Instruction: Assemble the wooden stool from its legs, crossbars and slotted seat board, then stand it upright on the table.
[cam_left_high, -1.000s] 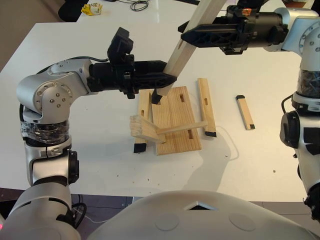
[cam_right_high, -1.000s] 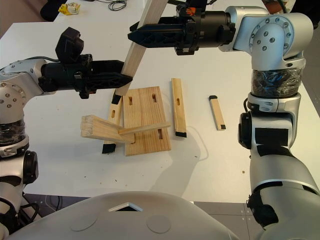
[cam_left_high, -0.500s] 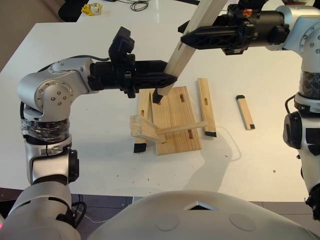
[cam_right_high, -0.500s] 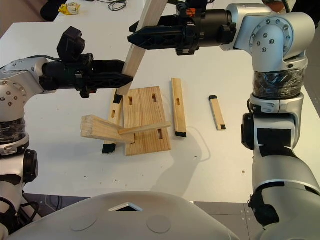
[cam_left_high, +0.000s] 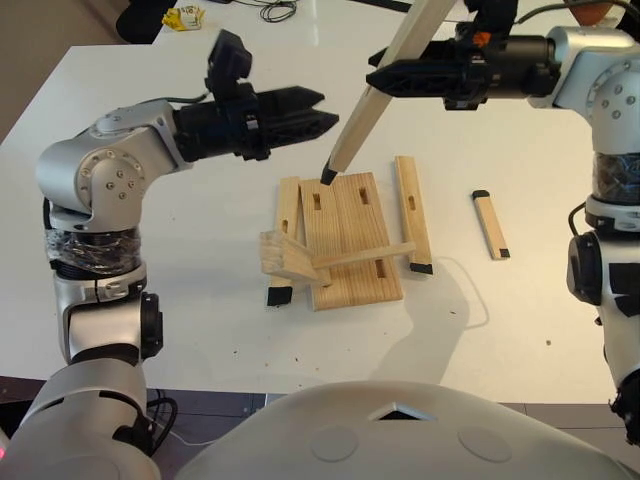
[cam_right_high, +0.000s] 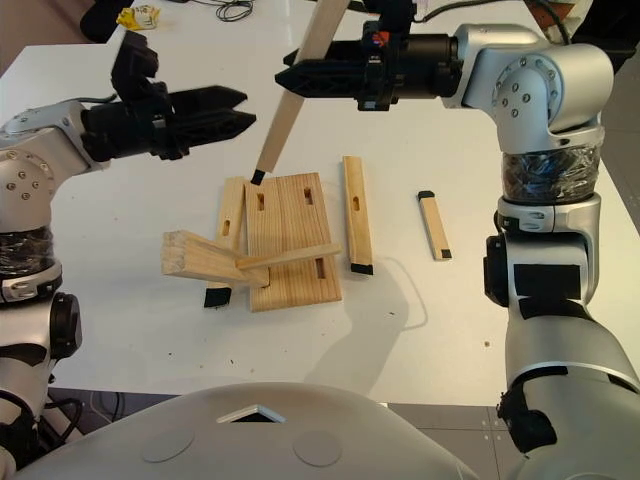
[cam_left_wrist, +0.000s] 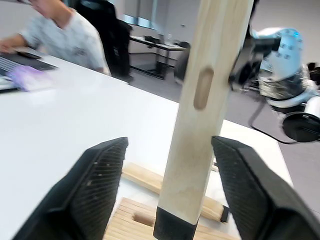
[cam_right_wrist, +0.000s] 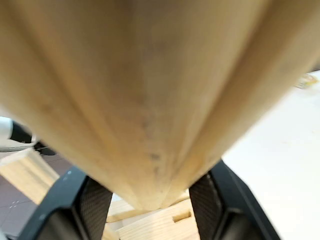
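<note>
Assembly looks barely begun, with most parts lying loose around the middle of the white tabletop (cam_left_high: 180, 250). Over the left half, the left gripper (cam_left_high: 326, 108) hangs above the surface with its two black fingers spread and nothing between them, just beside the raised leg. Below it a pale wooden leg with a black foot cap (cam_left_high: 289, 205) lies flat against the left edge of the slotted seat board of pale planks (cam_left_high: 360, 215). A wooden leg stands upright at that board's near-left corner, and a thin wooden crossbar (cam_left_high: 370, 252) juts out above the board from that leg. A long square-section wooden leg with a black tip (cam_left_high: 362, 115) leans steeply over the board's far-left corner. Its tip hangs in the air above the board's far edge. The right gripper (cam_left_high: 378, 80) pinches this leg well above the tip. Farther right, a slotted wooden leg (cam_left_high: 411, 215) lies just beside the board's right edge. A short wooden bar with black ends (cam_left_high: 490, 225) lies well apart toward the right edge. The raised leg is probably light, stiff and smooth, so a single high pinch may let it pivot. A second hold on its flat faces nearer the tip would likely steady it for seating.
</note>
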